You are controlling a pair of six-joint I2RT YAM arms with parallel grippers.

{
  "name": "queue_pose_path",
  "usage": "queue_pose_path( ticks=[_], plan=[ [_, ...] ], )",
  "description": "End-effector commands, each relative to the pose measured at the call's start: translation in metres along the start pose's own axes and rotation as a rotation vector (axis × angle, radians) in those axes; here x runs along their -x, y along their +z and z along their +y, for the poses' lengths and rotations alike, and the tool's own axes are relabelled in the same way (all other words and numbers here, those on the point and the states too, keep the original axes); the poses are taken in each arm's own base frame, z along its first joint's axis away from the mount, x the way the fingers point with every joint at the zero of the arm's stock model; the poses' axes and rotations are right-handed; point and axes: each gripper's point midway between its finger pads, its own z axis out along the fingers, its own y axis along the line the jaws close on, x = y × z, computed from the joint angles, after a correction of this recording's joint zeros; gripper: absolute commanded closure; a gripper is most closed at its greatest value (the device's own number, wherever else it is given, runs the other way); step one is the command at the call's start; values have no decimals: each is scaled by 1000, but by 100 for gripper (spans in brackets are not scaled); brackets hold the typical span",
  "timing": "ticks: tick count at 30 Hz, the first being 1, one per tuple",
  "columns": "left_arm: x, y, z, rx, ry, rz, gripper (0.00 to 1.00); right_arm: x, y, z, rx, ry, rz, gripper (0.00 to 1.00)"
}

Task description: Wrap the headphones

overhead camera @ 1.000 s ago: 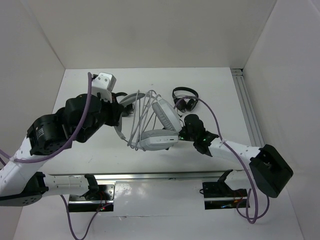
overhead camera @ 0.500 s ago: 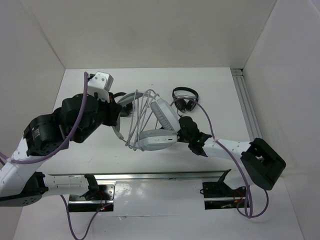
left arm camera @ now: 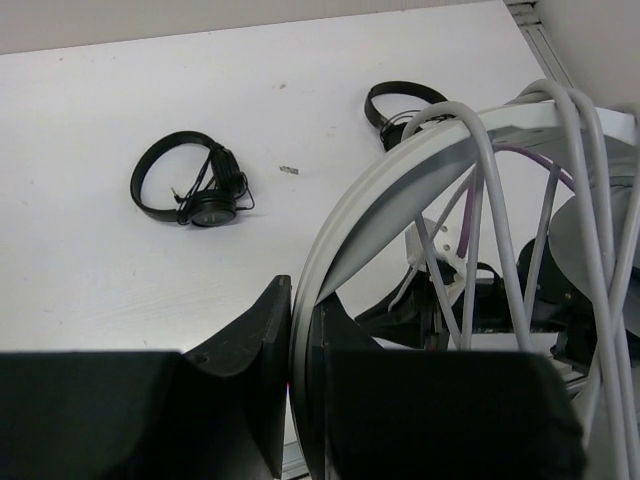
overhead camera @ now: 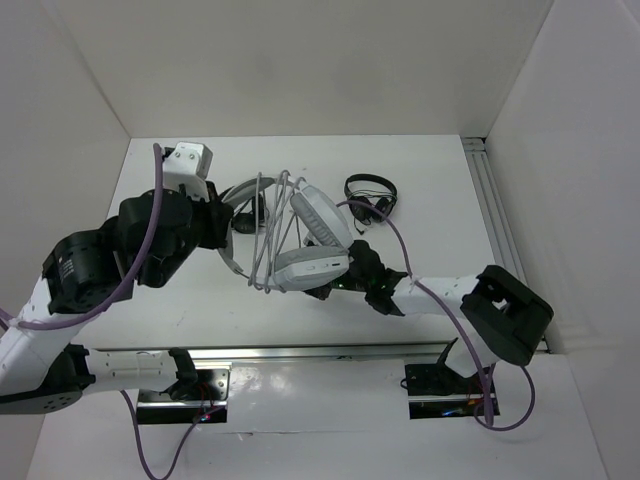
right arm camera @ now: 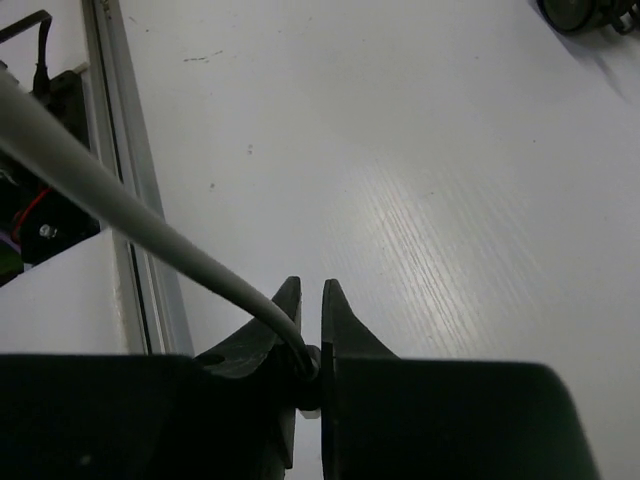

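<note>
The headphones [overhead camera: 318, 218], white and light grey with big oval earcups, hang high above the table's middle. Their thin grey cable [overhead camera: 268, 232] runs in several loops across the headband. My left gripper [overhead camera: 226, 226] is shut on the wide headband [left arm camera: 400, 170], which passes between its fingers [left arm camera: 258, 330] in the left wrist view. My right gripper [overhead camera: 345, 272] sits low beside the lower earcup [overhead camera: 311, 268]. In the right wrist view it [right arm camera: 310, 292] is shut on the grey cable [right arm camera: 150, 212], which rises to the upper left from between the jaws.
A small black on-ear headphone [overhead camera: 370, 197] lies behind and to the right of the white pair; another [left arm camera: 190, 186] lies on the table to the left. A metal rail [overhead camera: 495, 220] lines the right edge, and an aluminium bar [overhead camera: 300, 352] runs along the front.
My right gripper slid left toward the lower earcup and closed on the cable. The left arm shifted the headphones slightly left and back.
</note>
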Motion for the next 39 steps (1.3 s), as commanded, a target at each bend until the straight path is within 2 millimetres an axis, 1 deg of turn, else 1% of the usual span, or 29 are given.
queue_pose_path(
  ticks=[1, 2, 3, 5, 7, 8, 9, 10, 11, 13, 14, 15, 17, 18, 20, 21, 23, 24, 25, 26, 27, 29, 30, 32, 33, 35, 36, 37, 39],
  plan=[
    [54, -17, 6, 9, -252, -189, 100, 28, -1, 7, -10, -29, -98, 94],
    [50, -15, 8, 29, -261, -181, 100, 27, 1, 11, -6, -32, -97, 100],
    [51, -15, 11, 43, -278, -188, 100, 34, -1, 19, 0, -43, -115, 100],
    [44, -9, 21, 122, -290, -189, 100, 28, -3, 23, -16, -44, -106, 100],
    [42, -1, 30, 209, -333, -202, 100, 31, -5, 44, 1, -58, -109, 100],
    [39, 4, 36, 247, -337, -196, 100, 29, -7, 44, -38, -60, -112, 100],
    [39, 9, 38, 270, -363, -200, 100, 27, -9, 51, -37, -66, -114, 100],
    [33, 19, 41, 308, -354, -187, 100, 30, -12, 69, -4, -70, -129, 100],
    [29, 27, 40, 310, -356, -168, 100, 25, -15, 74, -3, -72, -119, 100],
    [31, 44, 53, 352, -401, -180, 100, 24, -17, 83, 9, -77, -112, 100],
    [16, 63, 50, 361, -384, -138, 100, 19, -20, 90, 33, -78, -86, 100],
    [14, 71, 60, 401, -397, -141, 100, 22, -19, 96, 62, -80, -80, 100],
    [-2, 88, 59, 424, -378, -102, 100, 16, -22, 112, 113, -83, -29, 100],
    [-8, 98, 65, 480, -374, -100, 100, 22, -21, 120, 132, -86, -26, 100],
    [-28, 105, 73, 550, -358, -66, 100, 17, -26, 133, 180, -97, 30, 100],
    [-35, 110, 73, 560, -353, -52, 100, 27, -26, 145, 209, -103, 26, 100],
    [-57, 118, 76, 606, -334, -6, 100, 31, -28, 155, 242, -128, 49, 98],
    [-64, 120, 77, 618, -316, 14, 100, 25, -31, 161, 257, -135, 96, 98],
    [-71, 125, 78, 621, -311, 38, 100, 43, -32, 168, 275, -157, 79, 98],
    [-85, 130, 78, 633, -281, 83, 100, 44, -32, 172, 282, -173, 100, 98],
    [-89, 133, 76, 620, -269, 100, 100, 54, -34, 168, 258, -211, 115, 98],
    [-107, 142, 77, 624, -186, 156, 100, 62, -40, 174, 230, -260, 135, 98],
    [-111, 145, 75, 608, -166, 165, 100, 66, -40, 165, 161, -293, 137, 98],
    [-121, 150, 74, 567, -67, 215, 100, 75, -47, 161, 101, -327, 147, 98],
    [-138, 155, 66, 503, -36, 277, 100, 80, -52, 156, 65, -330, 168, 98],
    [-146, 167, 51, 366, 54, 326, 100, 88, -57, 145, 0, -363, 178, 98],
    [-163, 171, 42, 294, 94, 385, 100, 91, -60, 143, -11, -365, 186, 98],
    [-177, 172, 23, 188, 109, 451, 100, 96, -65, 144, -12, -376, 202, 98],
    [-199, 171, 10, 90, 194, 519, 100, 98, -69, 144, -18, -395, 225, 97]
  ],
)
